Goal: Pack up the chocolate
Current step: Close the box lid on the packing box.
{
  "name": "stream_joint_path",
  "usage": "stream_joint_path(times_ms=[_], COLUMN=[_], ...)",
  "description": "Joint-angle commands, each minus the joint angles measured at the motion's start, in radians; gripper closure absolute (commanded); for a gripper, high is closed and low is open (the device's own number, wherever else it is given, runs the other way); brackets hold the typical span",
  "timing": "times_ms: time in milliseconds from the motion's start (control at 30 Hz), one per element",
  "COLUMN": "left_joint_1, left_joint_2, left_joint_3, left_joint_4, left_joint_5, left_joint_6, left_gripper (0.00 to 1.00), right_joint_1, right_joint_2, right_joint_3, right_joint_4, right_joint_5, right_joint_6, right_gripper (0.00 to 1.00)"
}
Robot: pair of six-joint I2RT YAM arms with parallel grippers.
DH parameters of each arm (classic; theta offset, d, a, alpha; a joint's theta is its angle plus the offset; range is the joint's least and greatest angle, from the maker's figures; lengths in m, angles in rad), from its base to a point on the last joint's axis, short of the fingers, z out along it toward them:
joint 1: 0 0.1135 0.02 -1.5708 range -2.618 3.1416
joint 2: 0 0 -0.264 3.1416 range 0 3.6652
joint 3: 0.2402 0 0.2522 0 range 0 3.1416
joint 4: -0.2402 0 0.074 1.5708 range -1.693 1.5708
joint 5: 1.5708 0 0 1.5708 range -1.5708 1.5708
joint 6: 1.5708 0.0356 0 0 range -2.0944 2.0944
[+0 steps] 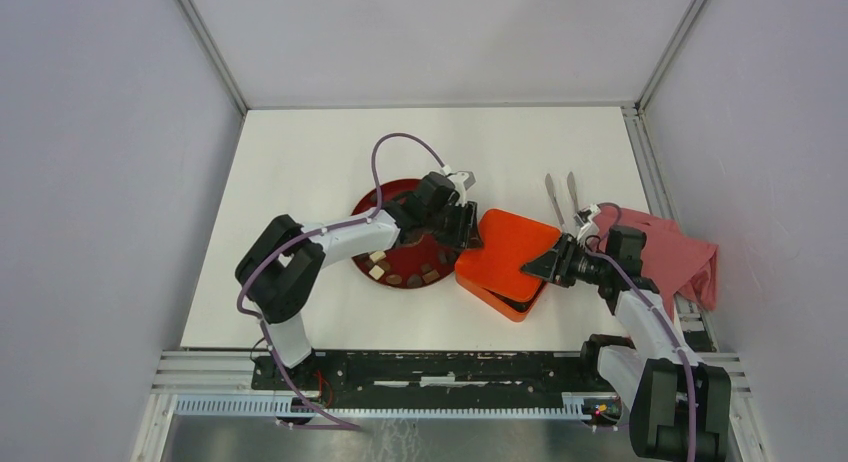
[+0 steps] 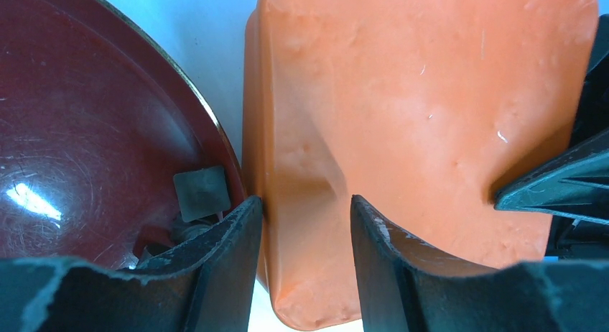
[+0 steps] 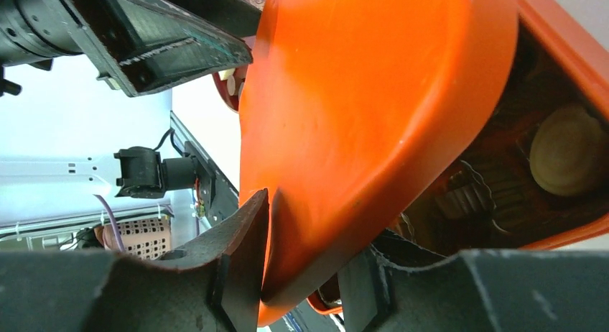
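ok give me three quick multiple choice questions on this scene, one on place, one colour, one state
1. Where is the red plate? A left of the orange box B right of it C on it
2. The cloth is: A blue B pink C green
3. The orange lid is: A fully shut B on the plate C tilted, box partly open
Answers: A, top view shows it by the box's left side; B, plainly pink; C, right wrist view shows a cream chocolate under the raised lid.

The orange lid [image 1: 505,244] hides most chocolate [image 3: 567,149] in the box [image 3: 574,59]; the left arm [image 1: 345,237] overlaps the red plate [image 1: 385,197]
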Motion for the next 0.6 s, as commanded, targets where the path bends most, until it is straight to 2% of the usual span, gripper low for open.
stream_joint_path(times_ms=[0, 267, 567], left_joint_1=[-0.006, -0.006, -0.006], left_joint_2=[0.021, 0.032, 0.038], left_joint_3=[0.059, 0.077, 0.081], left_joint_4=[-0.01, -0.008, -0.015], left_joint_5=[0.017, 0.03, 0.037], left_joint_6=[0.048, 0.048, 0.049], left_gripper=[0.45, 0.45, 0.45], right_joint_1=[-0.006, -0.044, -0.069], right_joint_2=[-0.01, -0.015, -0.043], right_joint_3=[0.045, 0.077, 0.101], right_joint_4=[-0.053, -0.149, -0.235], right_joint_5=[0.03, 0.035, 0.05], right_joint_6=[-0.064, -0.132, -0.219], right_gripper=[0.56, 0.47, 0.45])
